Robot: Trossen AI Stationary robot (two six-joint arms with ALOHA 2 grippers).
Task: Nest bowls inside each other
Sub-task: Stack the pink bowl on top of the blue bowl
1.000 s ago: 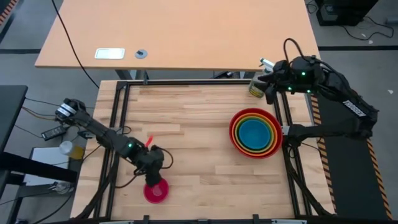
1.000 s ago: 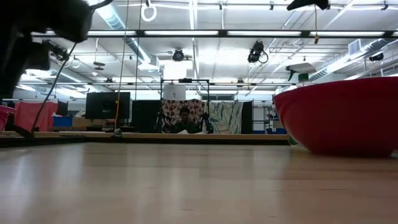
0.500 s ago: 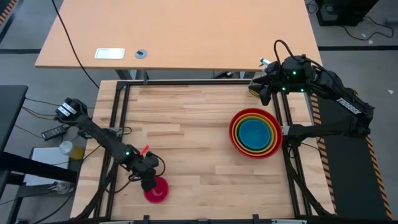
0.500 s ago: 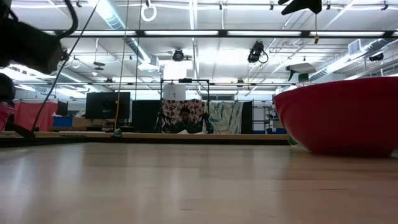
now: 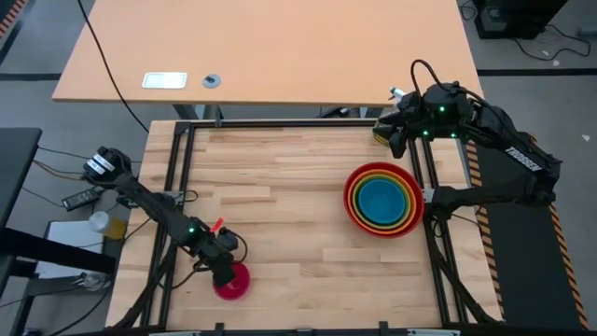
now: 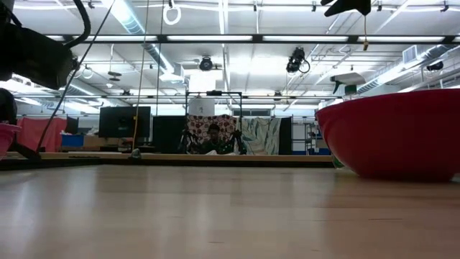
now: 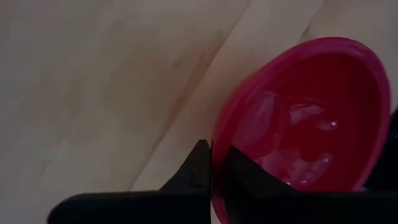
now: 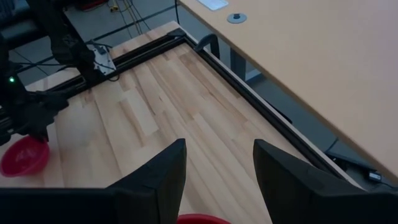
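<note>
The small magenta pink bowl [image 5: 235, 283] stands mouth up near the table's front left; it also shows in the low view [image 6: 6, 134] and the right wrist view [image 8: 23, 155]. My left gripper [image 5: 222, 272] is down at its left rim, shut on it. At the right, the blue bowl [image 5: 381, 200] sits inside the green, orange and red bowls; the red one [image 6: 395, 137] rests on the table. My right gripper [image 5: 396, 142] hangs open high above the table's far right corner, with nothing between its fingers [image 8: 165, 174]. My left gripper pinches the pink bowl's rim [image 7: 216, 146] on the side toward the table's left, one finger [image 7: 200, 167] outside the wall and the other [image 7: 245, 173] inside. The fingers come steeply from above. The bowl sits mouth up, low at the table.
A spray bottle [image 5: 383, 132] stands at the far right corner under my right arm. A black frame rail [image 5: 177, 187] runs along the table's sides. Bare wood [image 5: 289, 205] lies between the pink bowl and the stack. A larger desk [image 5: 270, 47] stands beyond the far edge.
My left gripper has gone down and toward the table's near edge, onto the pink bowl's left rim. The bowl stays in its place at the front left.
</note>
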